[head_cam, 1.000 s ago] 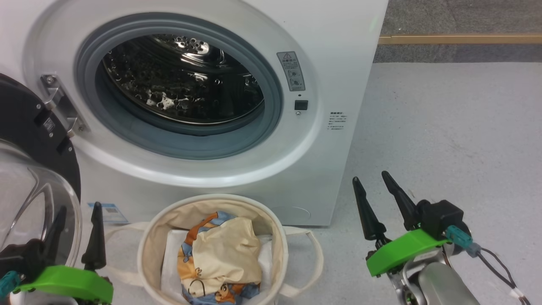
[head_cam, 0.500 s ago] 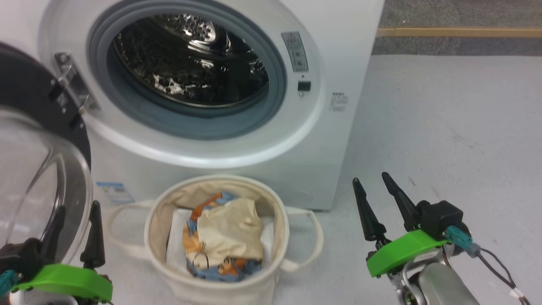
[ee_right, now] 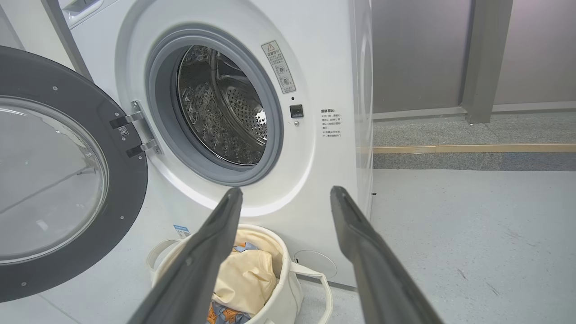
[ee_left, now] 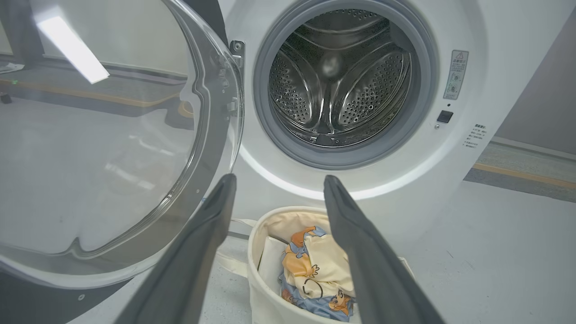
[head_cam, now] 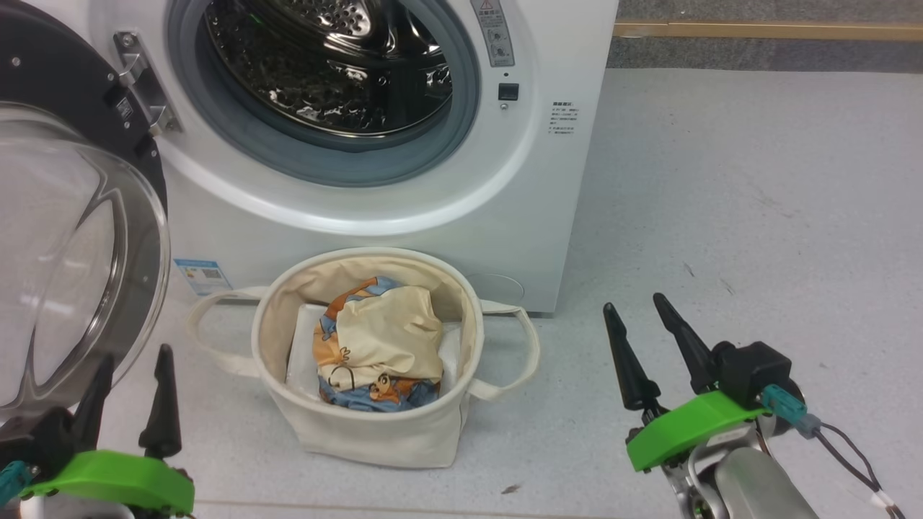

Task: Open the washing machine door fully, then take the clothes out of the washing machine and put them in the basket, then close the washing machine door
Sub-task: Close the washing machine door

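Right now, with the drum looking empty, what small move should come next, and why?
Probably move the left gripper against the washing machine door to start pushing it shut: the drum shows bare steel, the clothes lie in the basket, and the door hangs wide open beside that open, empty gripper.

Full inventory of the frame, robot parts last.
washing machine: 1, white, behind the basket, drum looks empty
washing machine door: 1, black rim, clear glass, swung open at left
basket: 1, cream, on floor before the machine
clothes: one heap, blue-orange and cream-yellow, in the basket
folded sheet: 1, white, in the basket beside the clothes
label: 1, blue, machine's lower corner
left hand: 1, dark fingers, open, beside the door
right hand: 1, dark fingers, open, over the floor
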You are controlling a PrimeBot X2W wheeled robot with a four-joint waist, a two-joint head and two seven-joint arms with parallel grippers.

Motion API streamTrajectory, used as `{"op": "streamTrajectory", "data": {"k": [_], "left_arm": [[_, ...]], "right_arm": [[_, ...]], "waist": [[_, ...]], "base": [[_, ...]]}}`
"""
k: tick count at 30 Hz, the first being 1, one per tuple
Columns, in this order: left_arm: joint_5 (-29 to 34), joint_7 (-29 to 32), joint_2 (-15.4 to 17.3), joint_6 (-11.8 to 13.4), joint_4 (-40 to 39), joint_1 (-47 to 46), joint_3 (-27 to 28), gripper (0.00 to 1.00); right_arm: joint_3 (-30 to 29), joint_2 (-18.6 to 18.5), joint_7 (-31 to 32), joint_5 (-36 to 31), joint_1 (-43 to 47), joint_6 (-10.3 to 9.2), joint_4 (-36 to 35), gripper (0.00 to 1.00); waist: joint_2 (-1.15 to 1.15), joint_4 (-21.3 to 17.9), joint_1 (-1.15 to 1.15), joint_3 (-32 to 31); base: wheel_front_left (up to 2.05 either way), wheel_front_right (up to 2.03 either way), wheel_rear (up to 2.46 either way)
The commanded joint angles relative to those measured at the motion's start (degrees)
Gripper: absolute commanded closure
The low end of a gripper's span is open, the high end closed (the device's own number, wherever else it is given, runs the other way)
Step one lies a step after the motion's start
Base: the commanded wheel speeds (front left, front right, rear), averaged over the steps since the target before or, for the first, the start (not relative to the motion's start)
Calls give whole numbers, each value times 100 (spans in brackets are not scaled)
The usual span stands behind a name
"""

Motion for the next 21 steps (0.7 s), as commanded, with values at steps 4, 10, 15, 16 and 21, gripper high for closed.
{"op": "streamTrajectory", "data": {"k": [4,10,15,16,21], "left_arm": [[-82,-38,168,28,-164,-228,298,0],[-34,-133,172,127,-136,-208,345,0],[-120,-173,197,96,-153,-131,423,0],[-145,-178,208,78,-166,-117,436,0],[-190,-152,198,77,-137,-101,427,0]], "right_arm": [[116,23,-29,27,-204,42,-185,0],[130,23,-29,25,-219,42,-200,0],[130,23,-29,48,-222,42,-220,0],[138,23,-29,52,-215,42,-219,0],[112,23,-29,56,-179,42,-243,0]], "waist": [[0,19,0,-8],[0,39,0,-22],[0,23,0,-20],[0,26,0,-18],[0,133,0,-24]], "base": [[-29,29,0],[0,0,0],[0,0,0],[0,0,0],[0,0,0]]}}
